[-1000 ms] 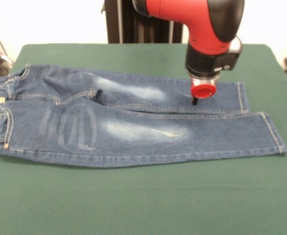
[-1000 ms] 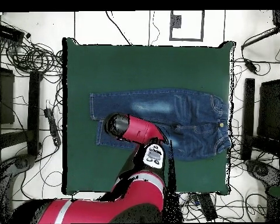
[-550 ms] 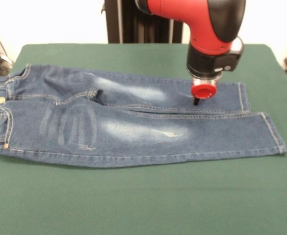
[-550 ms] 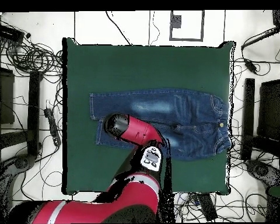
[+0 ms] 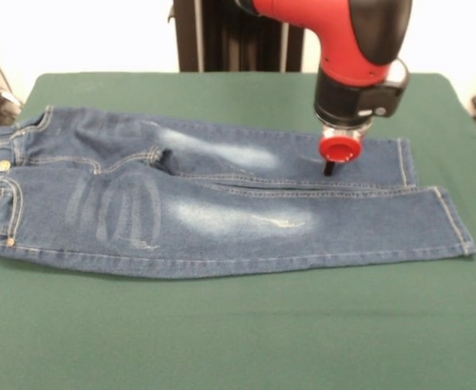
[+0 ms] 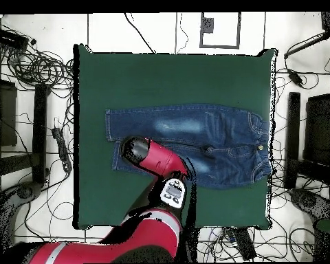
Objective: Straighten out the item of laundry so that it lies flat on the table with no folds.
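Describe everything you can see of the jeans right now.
The jeans are small, blue denim with faded whitish patches, tan stitching and a brass button at the waistband. They lie spread lengthwise on the green table, waist at the front view's left, both legs straight and side by side, hems at the right. A small pucker shows at the crotch. The gripper sits at the far leg, near its hem.

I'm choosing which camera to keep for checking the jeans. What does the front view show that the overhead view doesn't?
Only the front view shows the gripper tip below the red cap, over the far leg of the jeans, plus the button and the whitish fading up close. Whether the gripper is open or shut is not clear. Only the overhead view shows the whole green table, the cables on the floor around it, and the arm covering part of one leg. Both show the jeans spread out, with the legs side by side.
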Controlling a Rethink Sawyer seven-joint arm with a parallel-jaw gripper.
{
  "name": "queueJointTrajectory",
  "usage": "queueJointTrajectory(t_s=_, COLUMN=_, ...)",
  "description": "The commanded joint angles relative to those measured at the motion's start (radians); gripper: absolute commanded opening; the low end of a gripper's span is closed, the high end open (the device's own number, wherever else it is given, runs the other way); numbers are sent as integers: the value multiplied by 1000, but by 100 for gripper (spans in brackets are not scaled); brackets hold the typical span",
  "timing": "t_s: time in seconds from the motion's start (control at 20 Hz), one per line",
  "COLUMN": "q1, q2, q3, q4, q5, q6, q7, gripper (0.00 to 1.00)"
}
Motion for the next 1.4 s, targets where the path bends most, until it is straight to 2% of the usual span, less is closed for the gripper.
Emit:
queueJointTrajectory(t_s=0.05, q1=80, q2=138, q3=355, q4=20, q5=169, q6=-259, q7=241, gripper=0)
queueJointTrajectory(t_s=0.6, q1=124, q2=108, q3=316, q4=25, q5=250, q6=-190, q7=239, gripper=0)
queueJointTrajectory(t_s=1.4, q1=127, q2=34, q3=355, q4=99, q5=342, q6=-187, q7=201, gripper=0)
